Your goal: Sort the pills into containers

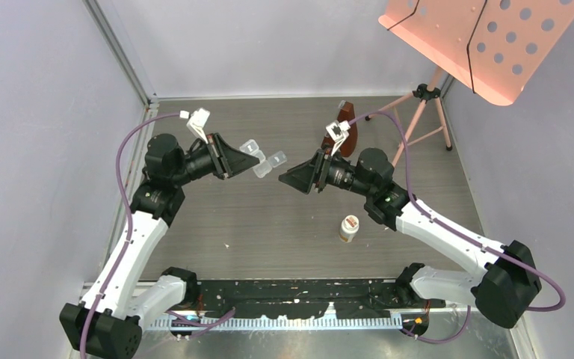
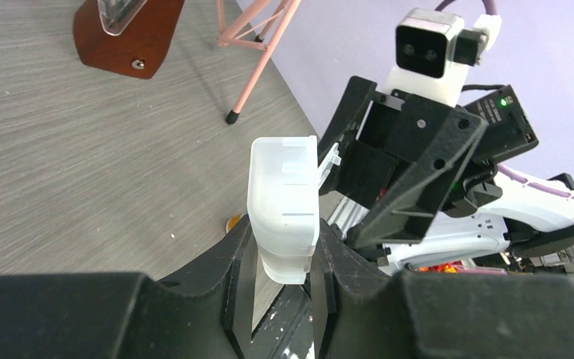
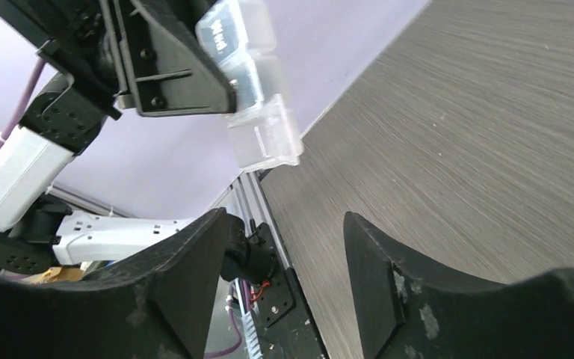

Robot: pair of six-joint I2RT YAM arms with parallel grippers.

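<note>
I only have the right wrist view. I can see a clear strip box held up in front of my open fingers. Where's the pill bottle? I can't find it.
Observer: The pill bottle stands upright on the table, close beside the right arm, toward the near edge.
Operator: How is that box being held on the other side?
Observer: The left wrist view shows the left end effector shut on the middle of the container. The rest sticks out free.
Operator: Anything behind my wrist?
Observer: A brown wooden object stands at the far side of the table, next to a pink tripod stand.
</note>
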